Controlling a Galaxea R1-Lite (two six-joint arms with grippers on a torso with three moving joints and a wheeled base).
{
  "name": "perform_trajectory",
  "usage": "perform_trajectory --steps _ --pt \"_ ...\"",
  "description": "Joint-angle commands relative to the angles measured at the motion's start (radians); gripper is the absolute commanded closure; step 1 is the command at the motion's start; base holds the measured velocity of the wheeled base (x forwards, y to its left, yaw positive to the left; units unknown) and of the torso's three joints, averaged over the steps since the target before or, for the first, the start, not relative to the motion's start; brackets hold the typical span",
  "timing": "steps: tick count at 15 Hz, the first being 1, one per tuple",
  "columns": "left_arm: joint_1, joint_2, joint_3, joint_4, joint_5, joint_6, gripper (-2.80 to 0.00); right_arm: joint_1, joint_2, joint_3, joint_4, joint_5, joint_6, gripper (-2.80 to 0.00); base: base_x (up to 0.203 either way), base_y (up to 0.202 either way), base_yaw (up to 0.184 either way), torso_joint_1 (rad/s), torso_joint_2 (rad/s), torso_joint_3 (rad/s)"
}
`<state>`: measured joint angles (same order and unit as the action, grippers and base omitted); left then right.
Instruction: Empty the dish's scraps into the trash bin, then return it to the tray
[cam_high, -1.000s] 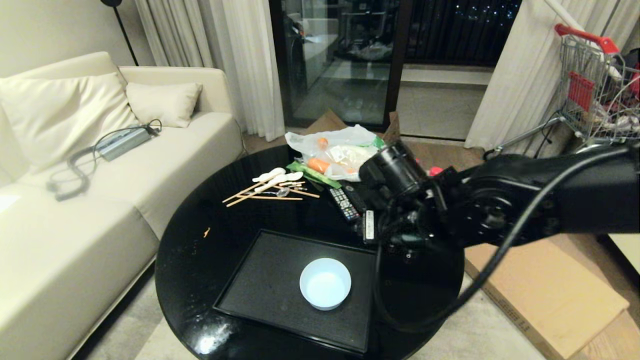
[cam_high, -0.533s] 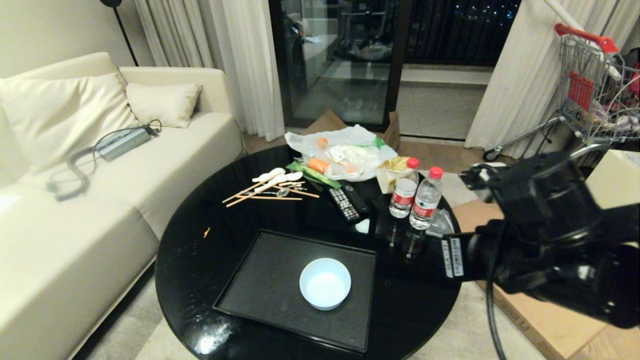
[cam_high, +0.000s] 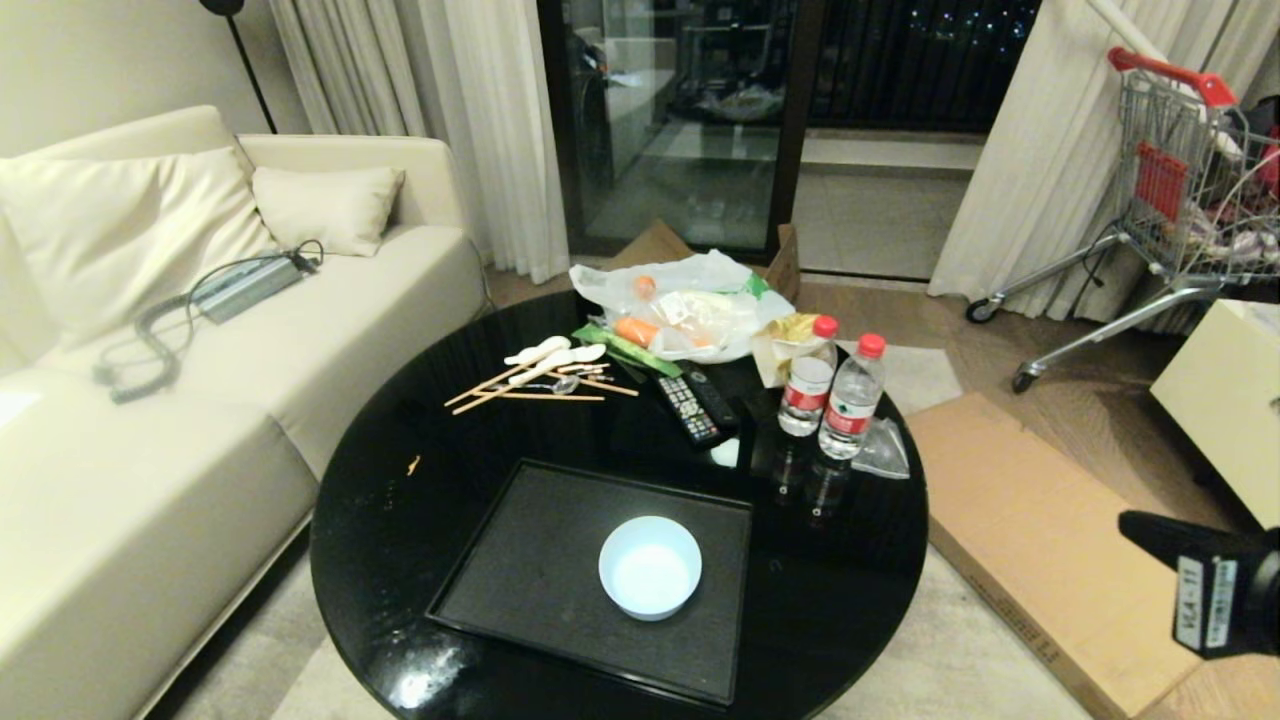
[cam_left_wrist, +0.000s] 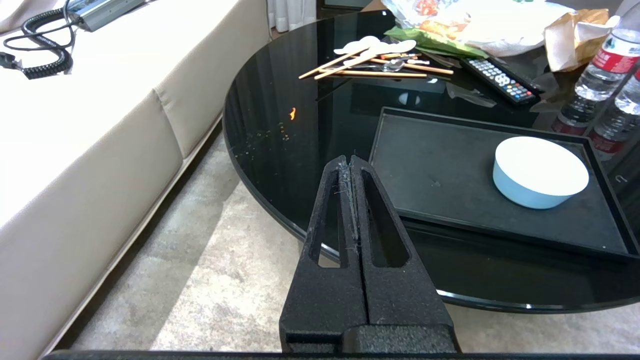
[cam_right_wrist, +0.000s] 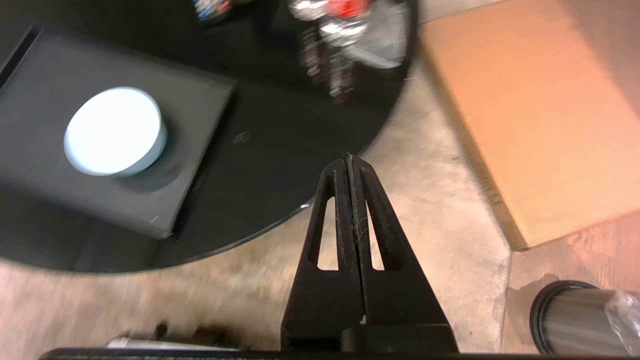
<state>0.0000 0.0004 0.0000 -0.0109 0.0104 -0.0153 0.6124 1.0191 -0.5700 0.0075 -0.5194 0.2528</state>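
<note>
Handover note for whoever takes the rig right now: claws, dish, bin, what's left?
Right claw: shut, empty, off the table's right edge above the rug.
Left claw: shut, empty, parked at the table's near-left edge.
Dish: upright on the tray, looks empty, no scraps visible in it.
Trash bin: on the floor beside the rug, right of the table.
Done: dish appears emptied and is on the tray.
Left: apparently nothing; one small orange bit lies on the table.

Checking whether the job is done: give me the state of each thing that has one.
dish: upright on the tray, empty
tray: flat on the table
trash bin: upright on the floor, bag-lined
left gripper: shut, empty
right gripper: shut, empty
water bottles: upright, capped
</note>
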Motion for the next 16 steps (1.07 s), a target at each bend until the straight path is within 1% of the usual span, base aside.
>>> perform_trajectory --steps 1,3,5,6,7,8,9,10,11,13,16 --pt "0.0 0.0 0.0 -0.001 0.0 0.0 0.0 -0.142 -0.147 0.153 -0.1 0.006 -0.048 0.0 0.0 0.0 0.0 0.0 0.0 0.0" --pt "0.0 0.0 0.0 0.0 0.0 0.0 0.0 -0.28 -0.24 0.305 -0.229 0.069 -0.12 0.0 0.0 0.0 0.0 0.0 0.0 0.0" --pt "0.0 0.0 0.0 0.0 0.0 0.0 0.0 -0.428 -0.335 0.43 -0.315 0.182 -0.179 0.0 0.0 0.0 0.0 0.0 0.0 0.0" --pt "0.0 0.0 0.0 -0.001 0.0 0.0 0.0 -0.505 -0.391 0.48 -0.331 0.255 -0.204 0.0 0.0 0.0 0.0 0.0 0.0 0.0" --pt "0.0 0.0 0.0 0.0 0.0 0.0 0.0 -0.56 -0.458 0.52 -0.334 0.333 -0.223 0.0 0.0 0.0 0.0 0.0 0.0 0.0" --pt "0.0 0.0 0.0 0.0 0.0 0.0 0.0 -0.598 -0.527 0.539 -0.309 0.394 -0.236 0.0 0.0 0.0 0.0 0.0 0.0 0.0" --pt "0.0 0.0 0.0 0.0 0.0 0.0 0.0 -0.628 -0.604 0.55 -0.254 0.438 -0.251 0.0 0.0 0.0 0.0 0.0 0.0 0.0" --pt "0.0 0.0 0.0 0.0 0.0 0.0 0.0 -0.647 -0.68 0.557 -0.185 0.464 -0.276 0.0 0.0 0.0 0.0 0.0 0.0 0.0" --pt "0.0 0.0 0.0 0.0 0.0 0.0 0.0 -0.657 -0.729 0.562 -0.132 0.477 -0.3 0.0 0.0 0.0 0.0 0.0 0.0 0.0" --pt "0.0 0.0 0.0 -0.001 0.0 0.0 0.0 -0.676 -0.743 0.57 -0.056 0.494 -0.341 0.0 0.0 0.0 0.0 0.0 0.0 0.0" --pt "0.0 0.0 0.0 0.0 0.0 0.0 0.0 -0.656 -0.781 0.57 -0.037 0.493 -0.31 0.0 0.0 0.0 0.0 0.0 0.0 0.0"
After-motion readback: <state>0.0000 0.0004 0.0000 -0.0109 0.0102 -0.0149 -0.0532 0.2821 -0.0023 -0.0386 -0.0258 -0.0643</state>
